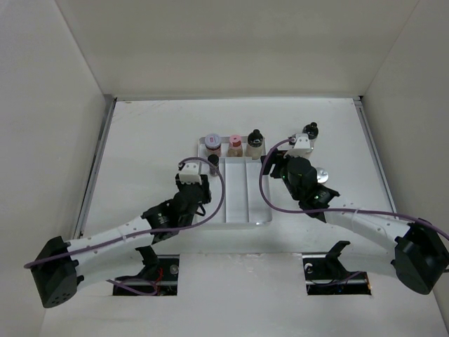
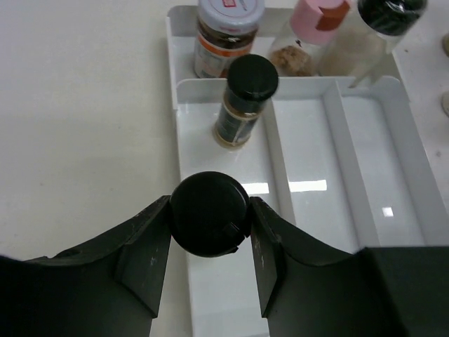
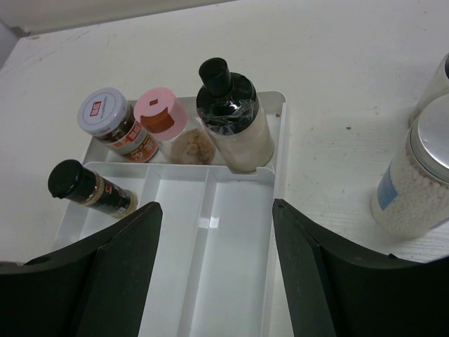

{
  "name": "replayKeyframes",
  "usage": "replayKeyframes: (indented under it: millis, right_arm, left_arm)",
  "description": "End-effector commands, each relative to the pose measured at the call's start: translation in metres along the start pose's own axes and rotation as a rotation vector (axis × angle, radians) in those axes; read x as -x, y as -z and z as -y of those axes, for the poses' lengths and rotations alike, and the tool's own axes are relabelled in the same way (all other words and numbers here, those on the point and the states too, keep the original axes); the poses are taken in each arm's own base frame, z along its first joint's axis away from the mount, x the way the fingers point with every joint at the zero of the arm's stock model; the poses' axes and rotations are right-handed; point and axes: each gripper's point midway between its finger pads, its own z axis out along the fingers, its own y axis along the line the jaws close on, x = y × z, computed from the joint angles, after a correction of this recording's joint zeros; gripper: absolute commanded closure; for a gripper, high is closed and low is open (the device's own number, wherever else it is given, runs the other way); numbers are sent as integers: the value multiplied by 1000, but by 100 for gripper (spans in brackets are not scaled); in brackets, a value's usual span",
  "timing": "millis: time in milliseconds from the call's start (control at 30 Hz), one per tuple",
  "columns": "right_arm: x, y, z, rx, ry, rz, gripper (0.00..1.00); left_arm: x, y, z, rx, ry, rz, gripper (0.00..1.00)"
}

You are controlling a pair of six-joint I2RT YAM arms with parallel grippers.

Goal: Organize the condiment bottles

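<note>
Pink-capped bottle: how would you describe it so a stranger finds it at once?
Find the white tray in the middle of the table. Its far compartment holds a row of three. The pink-capped bottle is the middle one, the only pink cap there.

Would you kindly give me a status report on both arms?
Left fingers shut on black-lidded jar, over tray, left compartment. Right fingers open, empty. Silver-lidded jar outside tray. Nothing blocking.

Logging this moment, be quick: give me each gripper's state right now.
Left gripper: closed on a black-lidded jar.
Right gripper: open, holding nothing.
</note>
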Motion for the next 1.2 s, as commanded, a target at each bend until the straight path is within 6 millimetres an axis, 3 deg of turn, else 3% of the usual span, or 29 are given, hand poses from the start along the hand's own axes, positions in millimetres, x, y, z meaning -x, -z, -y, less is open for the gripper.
replayKeyframes:
  millis: [0,400,667,867,1000,1167]
  right_arm:
    - [17,-2,-10,23,-37,51,29]
    - [16,-3,-7,16,-37,51,29]
    - [32,6,2,-4,-49,97,12]
    - [58,13,40,-122,-74,150,3]
    - [78,17,72,-263,-59,169,0]
    - [85,3,119,-437,38,86,0]
  left_arm:
    - [-1,4,19,-17,3,6,69]
    - [-38,-12,44,-39,-36,-19,67]
    - [-45,-9,41,-34,-42,-24,53]
    - [-38,-7,41,-34,-35,-9,18]
    - [-27,-4,43,-39,-21,11,1]
    - [9,6,38,-67,62,105,0]
